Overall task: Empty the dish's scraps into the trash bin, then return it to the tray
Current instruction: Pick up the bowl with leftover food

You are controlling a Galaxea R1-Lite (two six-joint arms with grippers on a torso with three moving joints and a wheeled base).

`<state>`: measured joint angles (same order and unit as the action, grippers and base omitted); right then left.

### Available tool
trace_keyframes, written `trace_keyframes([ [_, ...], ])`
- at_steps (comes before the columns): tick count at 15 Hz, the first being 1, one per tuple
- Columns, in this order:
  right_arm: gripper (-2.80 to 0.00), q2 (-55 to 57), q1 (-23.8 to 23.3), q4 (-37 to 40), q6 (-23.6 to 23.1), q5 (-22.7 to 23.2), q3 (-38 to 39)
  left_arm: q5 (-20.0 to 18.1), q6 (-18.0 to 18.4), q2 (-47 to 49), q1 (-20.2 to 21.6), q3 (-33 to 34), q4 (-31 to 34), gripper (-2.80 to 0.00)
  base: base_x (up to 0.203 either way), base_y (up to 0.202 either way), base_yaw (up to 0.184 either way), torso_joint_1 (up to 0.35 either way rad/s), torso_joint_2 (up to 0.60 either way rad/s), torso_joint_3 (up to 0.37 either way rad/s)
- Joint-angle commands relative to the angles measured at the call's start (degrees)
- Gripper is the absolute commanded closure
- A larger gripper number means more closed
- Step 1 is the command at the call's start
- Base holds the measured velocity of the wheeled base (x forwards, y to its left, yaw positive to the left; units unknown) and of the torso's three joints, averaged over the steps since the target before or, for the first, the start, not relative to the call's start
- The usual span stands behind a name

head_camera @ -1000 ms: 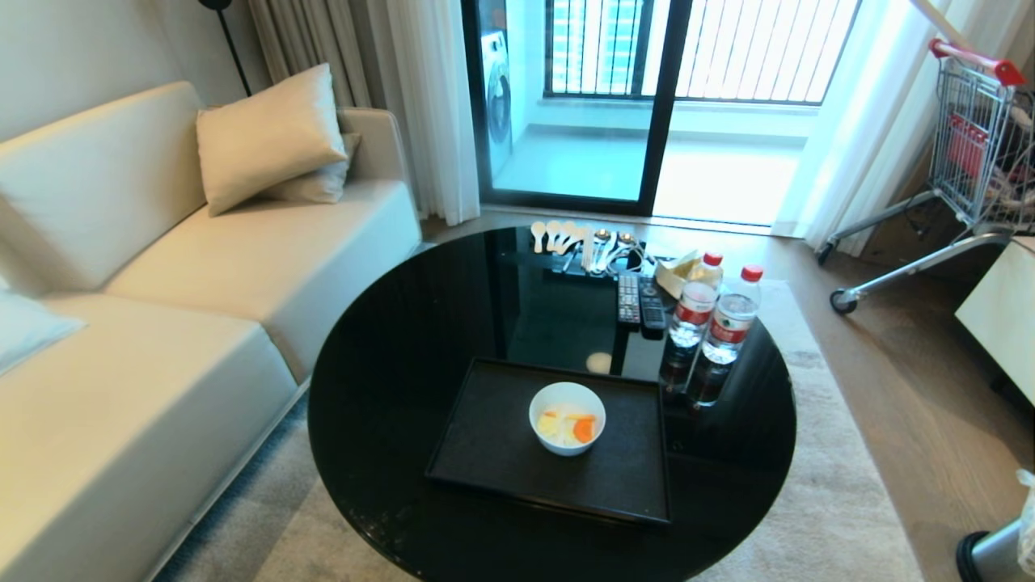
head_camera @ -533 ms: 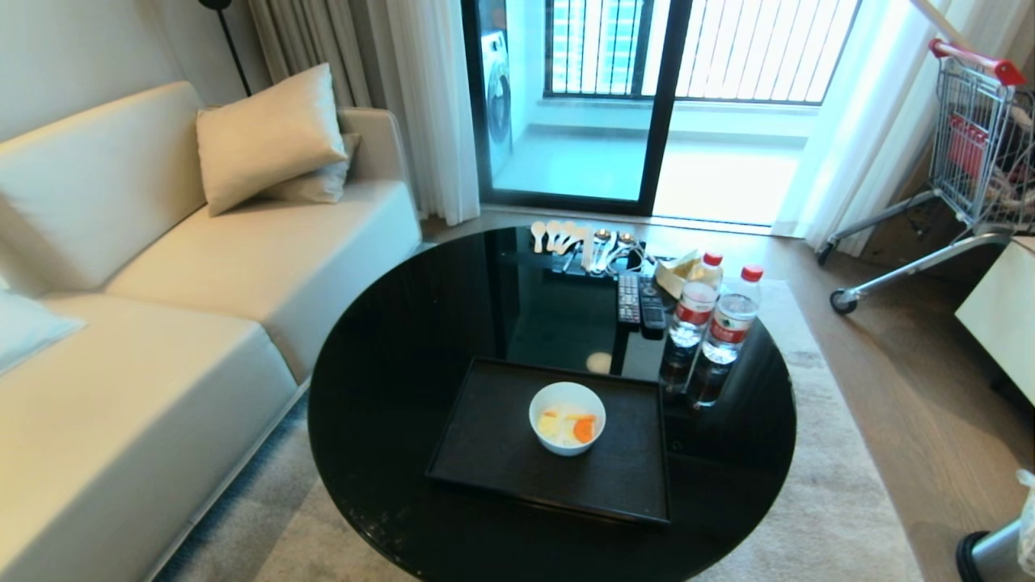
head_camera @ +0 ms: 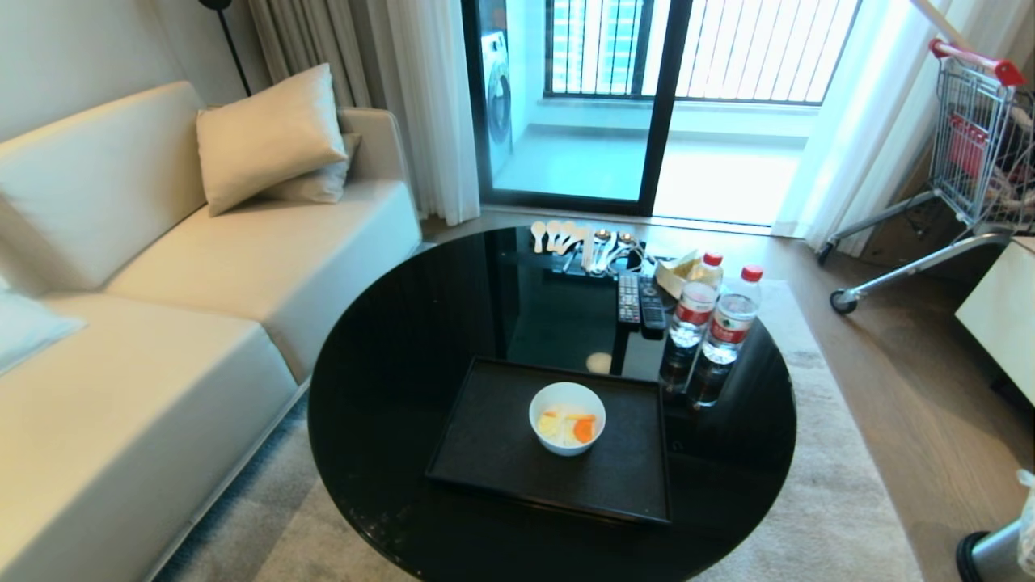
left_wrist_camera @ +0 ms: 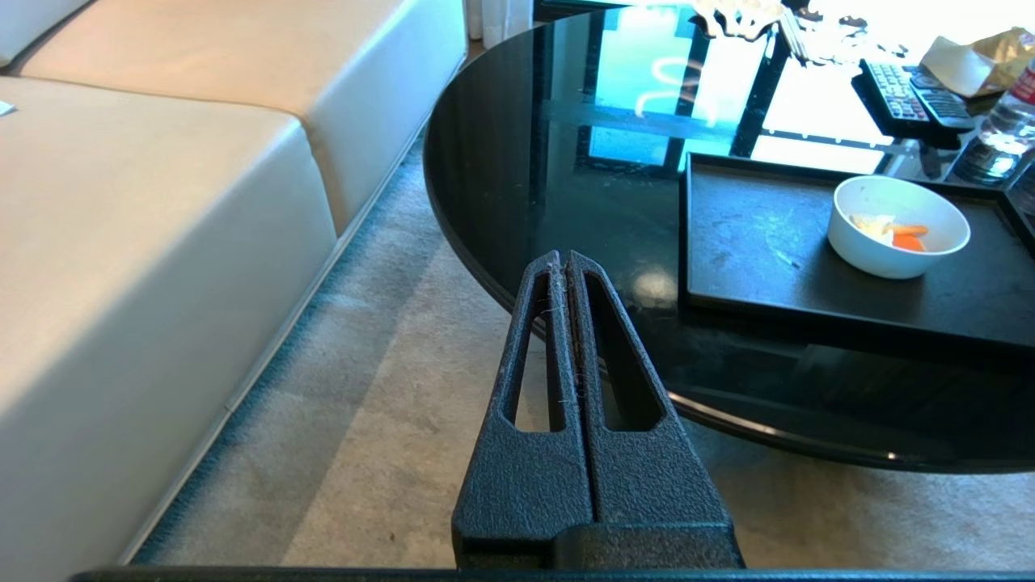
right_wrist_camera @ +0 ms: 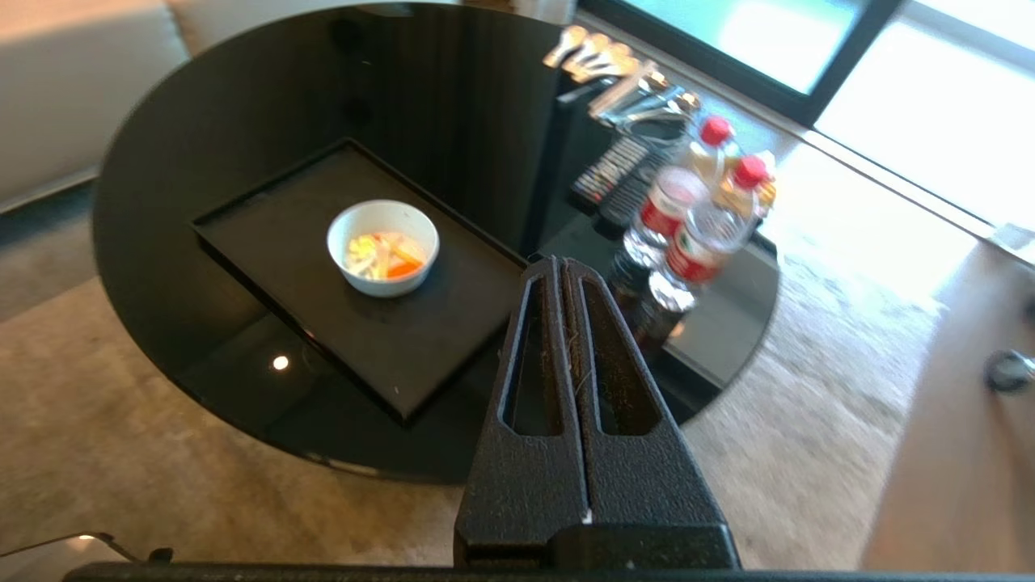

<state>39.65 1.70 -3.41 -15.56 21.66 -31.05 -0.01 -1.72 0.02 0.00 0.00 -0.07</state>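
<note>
The dish (head_camera: 567, 418), a small white bowl, stands on the black tray (head_camera: 501, 453) on the round black table (head_camera: 388, 364). Yellow and orange scraps (head_camera: 570, 427) lie inside it. A sliver of the trash bin (head_camera: 990, 556), steel with a black base ring, shows on the floor at the lower right. Neither arm appears in the head view. My left gripper (left_wrist_camera: 563, 259) is shut and empty, low beside the table's near left edge, with the dish (left_wrist_camera: 900, 226) off to its right. My right gripper (right_wrist_camera: 556, 263) is shut and empty, raised over the table's near right edge, short of the dish (right_wrist_camera: 383, 247).
Two water bottles (head_camera: 716, 317) stand just right of the tray, with remotes (head_camera: 639, 302), spoons (head_camera: 578, 239) and a paper bag behind them. A cream sofa (head_camera: 162, 323) runs along the left. A shopping cart (head_camera: 962, 162) stands at the far right.
Nothing has moved in the head view; table, tray and dish stay where they were.
</note>
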Motion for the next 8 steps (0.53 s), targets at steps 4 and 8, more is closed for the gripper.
trace_keyframes([
  [4, 0.0, 34.2, 6.5, -2.0, -1.4, 4.6, -20.4, 0.0, 0.0, 0.1, 0.0, 0.0, 0.0, 0.0, 0.0, 0.0, 0.0, 0.0, 0.0, 0.0],
  [8, 0.0, 53.0, 14.4, -9.1, -1.3, 5.8, -30.2, 0.0, 0.0, 0.0, 0.0, 0.0, 0.0, 0.0, 0.0, 0.0, 0.0, 0.0, 0.0, 0.0],
])
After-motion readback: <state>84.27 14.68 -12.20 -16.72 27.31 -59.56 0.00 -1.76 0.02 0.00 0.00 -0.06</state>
